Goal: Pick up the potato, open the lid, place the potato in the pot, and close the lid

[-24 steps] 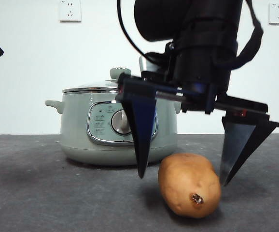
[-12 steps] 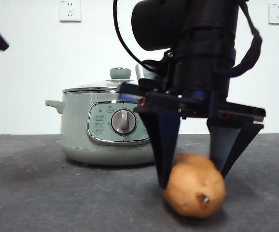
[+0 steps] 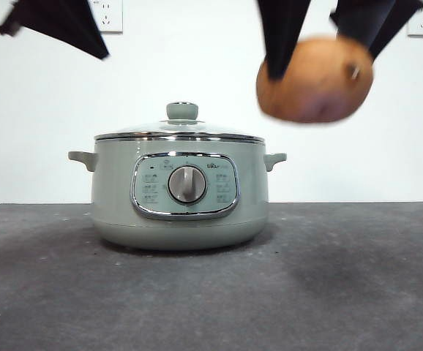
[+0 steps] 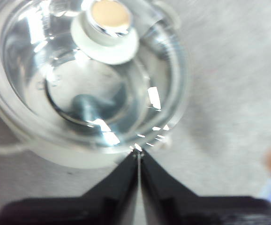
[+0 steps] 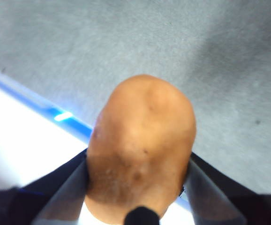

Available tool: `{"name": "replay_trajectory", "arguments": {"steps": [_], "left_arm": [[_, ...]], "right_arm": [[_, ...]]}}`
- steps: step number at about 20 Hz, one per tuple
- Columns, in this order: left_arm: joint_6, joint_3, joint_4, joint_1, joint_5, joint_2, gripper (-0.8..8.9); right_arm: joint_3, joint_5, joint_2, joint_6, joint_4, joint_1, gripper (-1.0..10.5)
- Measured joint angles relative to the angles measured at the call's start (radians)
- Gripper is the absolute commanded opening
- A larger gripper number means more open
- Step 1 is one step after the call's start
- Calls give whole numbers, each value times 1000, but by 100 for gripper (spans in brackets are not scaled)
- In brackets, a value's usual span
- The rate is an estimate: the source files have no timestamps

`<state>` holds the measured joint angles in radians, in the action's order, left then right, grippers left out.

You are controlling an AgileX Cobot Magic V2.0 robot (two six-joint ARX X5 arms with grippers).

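Note:
High at the upper right of the front view hangs the orange-brown potato (image 3: 314, 79), gripped by my right gripper (image 3: 328, 44), which is shut on it; the right wrist view shows the potato (image 5: 140, 145) between both jaws, well above the table. The sage-green pot (image 3: 178, 190) stands on the table with its glass lid (image 3: 178, 131) on and the green knob (image 3: 182, 111) on top. My left gripper (image 3: 65, 25) hangs at the upper left, above the pot. In its wrist view its jaws (image 4: 137, 152) are shut and empty over the lid (image 4: 86, 75), near its rim and apart from the knob (image 4: 108, 26).
The pot's control panel with silver dial (image 3: 187, 184) faces the front camera. Grey tabletop (image 3: 328, 292) stretches around the pot. A white wall with sockets (image 3: 106, 14) stands behind.
My right gripper closed on the potato and lifted it from the table to high up. The left gripper came in from the upper left corner toward the pot.

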<state>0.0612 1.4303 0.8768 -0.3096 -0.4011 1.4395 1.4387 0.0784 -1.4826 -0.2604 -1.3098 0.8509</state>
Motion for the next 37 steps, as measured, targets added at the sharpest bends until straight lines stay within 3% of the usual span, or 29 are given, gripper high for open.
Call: {"name": "replay_trajectory", "arguments": {"steps": [3,5,7,12,21,24,31,35,37], "left_arm": [[27,195,89,-42,101,169,355],[37,321,115,-63,175,267,571],[43,441,151,-80,238,355,637],[43,631,145,-114,277,500,637],[39,642,128,-179,334,551,623],[32,642,129,-179,335,551,483],[32,642,142,-179,335,562,465],[31,642,144,-179,335,584,398],[31,642,145,-179,340,589,199]], "right_arm": [[10,-1,40,23,-44,0,-4],[10,-2,60,26,-45,0,-2],[10,-2,76,30,-45,0,-2],[10,-24,79,33,-45,0,-2],[10,-29,79,33,-45,0,-2],[10,-30,79,33,-45,0,-2],[10,-30,79,33,-45,0,-2],[10,-30,79,33,-44,0,-2],[10,-30,79,33,-45,0,-2]]}}
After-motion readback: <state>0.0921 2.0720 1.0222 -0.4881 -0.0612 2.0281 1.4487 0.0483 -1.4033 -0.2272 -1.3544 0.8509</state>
